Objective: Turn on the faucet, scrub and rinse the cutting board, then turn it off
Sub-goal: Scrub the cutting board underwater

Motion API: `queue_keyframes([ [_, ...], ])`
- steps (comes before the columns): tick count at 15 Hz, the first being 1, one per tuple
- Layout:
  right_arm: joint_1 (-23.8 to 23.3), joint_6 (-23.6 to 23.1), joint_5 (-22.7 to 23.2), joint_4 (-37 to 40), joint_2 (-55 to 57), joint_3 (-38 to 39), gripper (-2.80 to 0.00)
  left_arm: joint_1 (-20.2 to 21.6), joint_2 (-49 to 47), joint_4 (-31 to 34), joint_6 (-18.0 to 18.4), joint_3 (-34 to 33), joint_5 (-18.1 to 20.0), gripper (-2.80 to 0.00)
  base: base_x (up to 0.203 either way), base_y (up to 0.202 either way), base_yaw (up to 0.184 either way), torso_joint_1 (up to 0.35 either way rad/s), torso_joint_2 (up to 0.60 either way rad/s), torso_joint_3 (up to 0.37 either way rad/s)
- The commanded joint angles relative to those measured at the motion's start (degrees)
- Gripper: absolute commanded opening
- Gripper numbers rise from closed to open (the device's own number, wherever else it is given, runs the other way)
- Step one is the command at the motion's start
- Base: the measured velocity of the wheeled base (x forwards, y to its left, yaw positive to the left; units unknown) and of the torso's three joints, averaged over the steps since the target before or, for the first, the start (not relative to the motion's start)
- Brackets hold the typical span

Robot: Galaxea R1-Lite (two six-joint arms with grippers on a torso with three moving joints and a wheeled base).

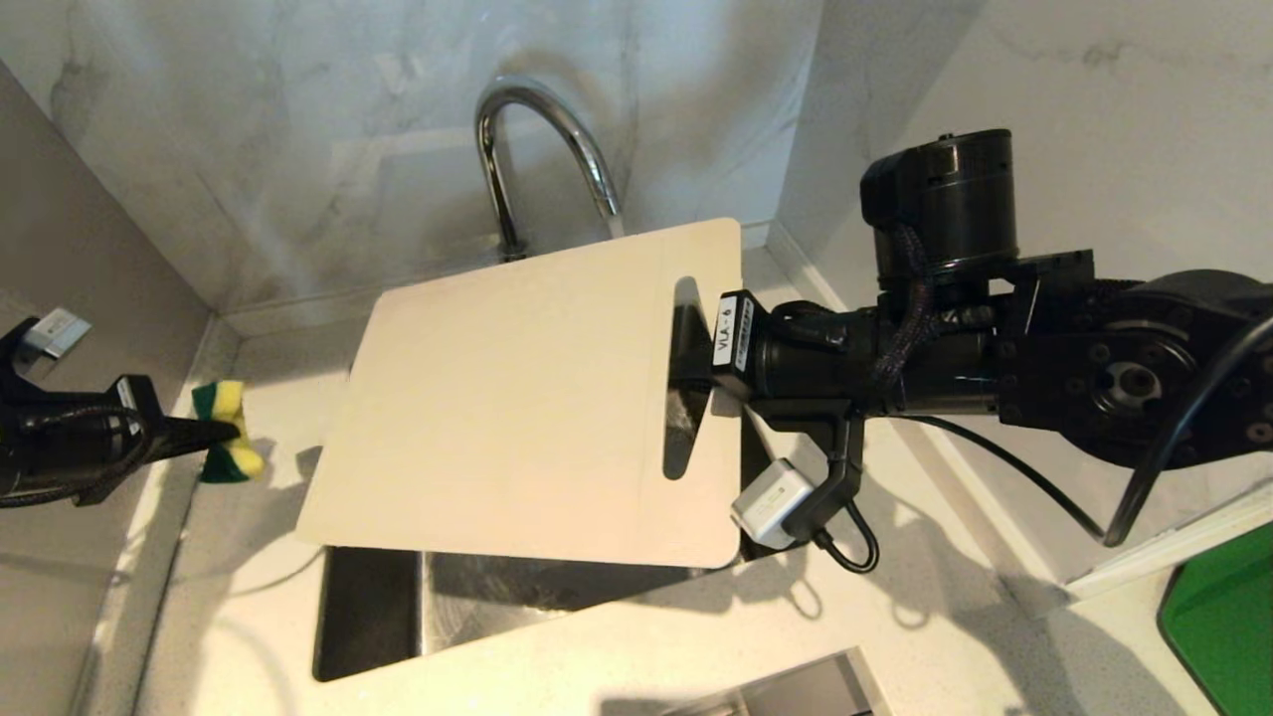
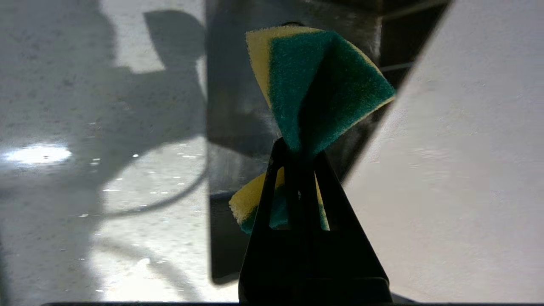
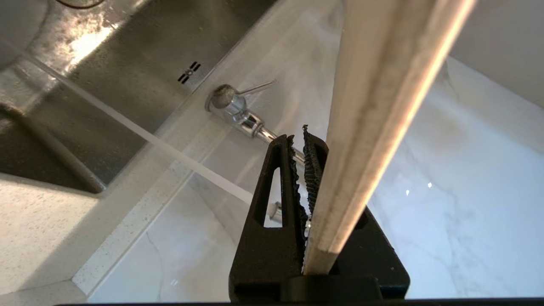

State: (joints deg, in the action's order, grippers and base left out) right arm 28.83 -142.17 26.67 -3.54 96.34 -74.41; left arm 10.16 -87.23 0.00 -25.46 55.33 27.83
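The right gripper (image 1: 693, 368) pinches the cutting board (image 1: 517, 398) at its handle slot, holding it over the sink (image 1: 368, 617) below the faucet (image 1: 542, 149). The left gripper (image 1: 231, 431) clamps a sponge (image 1: 227, 430) beside it. Water runs; scrubbing appears not begun, and rinsing and shutoff remain.

Pale speckled countertop (image 1: 617, 646), sink (image 1: 368, 607) set in.

The cutting board (image 1: 517, 398) hides most of the sink (image 1: 368, 617). A green item (image 1: 1218, 622) is cut off at the corner. The left gripper's (image 1: 234, 432) tips cover part of the sponge.
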Motion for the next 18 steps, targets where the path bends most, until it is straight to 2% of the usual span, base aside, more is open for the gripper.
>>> queue_keyframes([
  [1, 0.0, -0.7, 0.1, -0.1, -0.2, 0.5, -2.80, -5.2, 1.0, 5.7, -4.0, 6.5, 0.2, -2.80, 0.000, 0.000, 0.000, 0.000, 0.00, 0.000],
  [3, 0.1, -0.6, 0.1, 0.1, -0.2, 0.6, -2.80, -11.6, 1.4, 8.8, -8.3, 10.7, -0.2, -2.80, 0.000, 0.000, 0.000, 0.000, 0.00, 0.000],
  [5, 0.1, 0.3, 0.2, 0.3, -0.2, 1.7, -2.80, -15.9, 1.6, 10.9, -11.5, 15.4, -0.6, -2.80, 0.000, 0.000, 0.000, 0.000, 0.00, 0.000],
  [8, 0.1, 0.8, 0.1, 2.8, -1.1, 3.3, -2.80, -17.9, 0.6, 13.2, -12.7, 21.1, -0.4, -2.80, 0.000, 0.000, 0.000, 0.000, 0.00, 0.000],
  [13, 0.7, 0.8, -2.3, 9.4, -0.1, -0.3, -2.80, -19.3, -1.3, 13.0, -13.6, 25.7, 0.4, -2.80, 0.000, 0.000, 0.000, 0.000, 0.00, 0.000],
  [18, 2.3, 0.1, -4.6, 21.1, 3.1, -13.3, -2.80, -20.4, -5.6, 13.7, -14.3, 31.3, 2.6, -2.80, 0.000, 0.000, 0.000, 0.000, 0.00, 0.000],
])
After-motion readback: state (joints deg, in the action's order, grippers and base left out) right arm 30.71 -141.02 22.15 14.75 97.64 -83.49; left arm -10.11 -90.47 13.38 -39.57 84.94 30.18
